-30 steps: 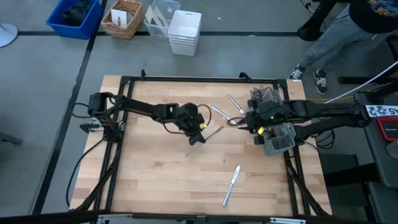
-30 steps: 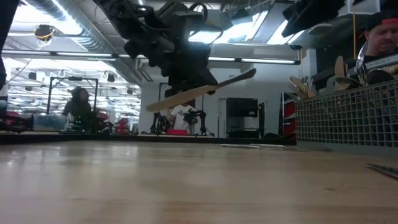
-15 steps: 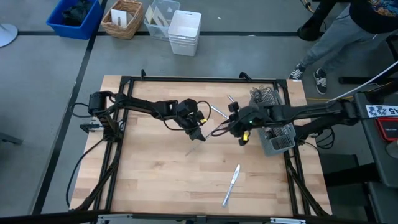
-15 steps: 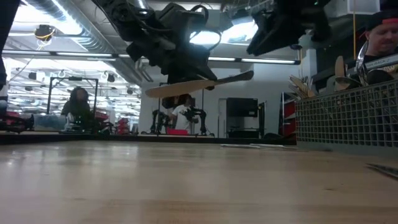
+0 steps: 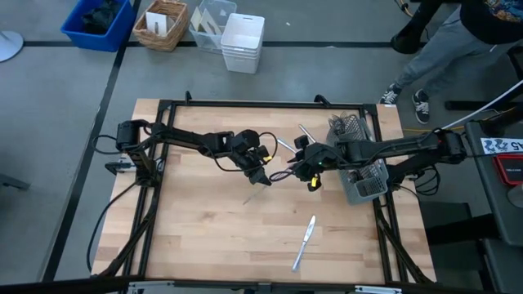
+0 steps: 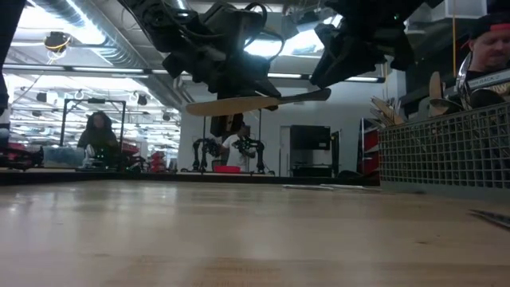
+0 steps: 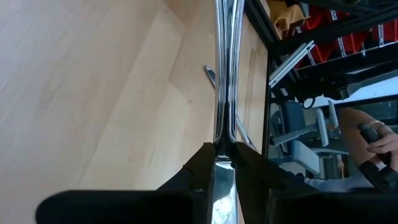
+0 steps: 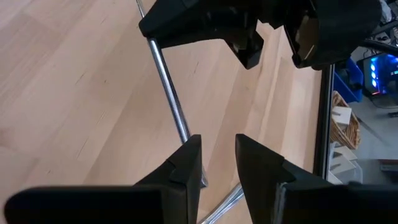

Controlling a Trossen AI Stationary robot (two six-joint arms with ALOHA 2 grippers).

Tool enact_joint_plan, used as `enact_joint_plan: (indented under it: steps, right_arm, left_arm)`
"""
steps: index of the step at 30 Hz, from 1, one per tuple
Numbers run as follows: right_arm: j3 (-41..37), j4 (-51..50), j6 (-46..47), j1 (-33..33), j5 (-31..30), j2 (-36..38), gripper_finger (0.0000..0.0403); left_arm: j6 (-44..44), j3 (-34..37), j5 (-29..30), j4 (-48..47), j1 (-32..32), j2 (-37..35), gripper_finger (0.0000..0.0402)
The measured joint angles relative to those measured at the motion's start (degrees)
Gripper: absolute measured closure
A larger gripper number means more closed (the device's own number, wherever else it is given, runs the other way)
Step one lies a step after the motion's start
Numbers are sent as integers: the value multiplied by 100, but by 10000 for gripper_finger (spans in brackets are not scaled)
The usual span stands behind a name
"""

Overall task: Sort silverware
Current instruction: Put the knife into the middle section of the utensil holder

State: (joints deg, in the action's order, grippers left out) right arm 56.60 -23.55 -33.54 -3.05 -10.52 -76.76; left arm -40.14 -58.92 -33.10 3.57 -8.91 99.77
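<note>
One utensil (image 5: 263, 181) is up in the air mid-bench, pinched by your left gripper (image 5: 260, 172). Your right gripper (image 5: 304, 167), jaws spread, is closing on its far end. Release early or clamp off-center and it drops.

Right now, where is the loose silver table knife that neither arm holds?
In the high view, the silver table knife lies alone on the wooden table, right of centre near the front edge, apart from both arms.
</note>
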Motion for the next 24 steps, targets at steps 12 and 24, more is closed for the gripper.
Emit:
enact_joint_plan:
  steps: [12,24]
  right_arm:
    - [453,-54,201,0,109,12,301]
    - [479,-288,171,-116,762,-198,301]
  left_arm:
    - [7,0,2,28,0,0,362]
    - [7,0,4,16,1,0,362]
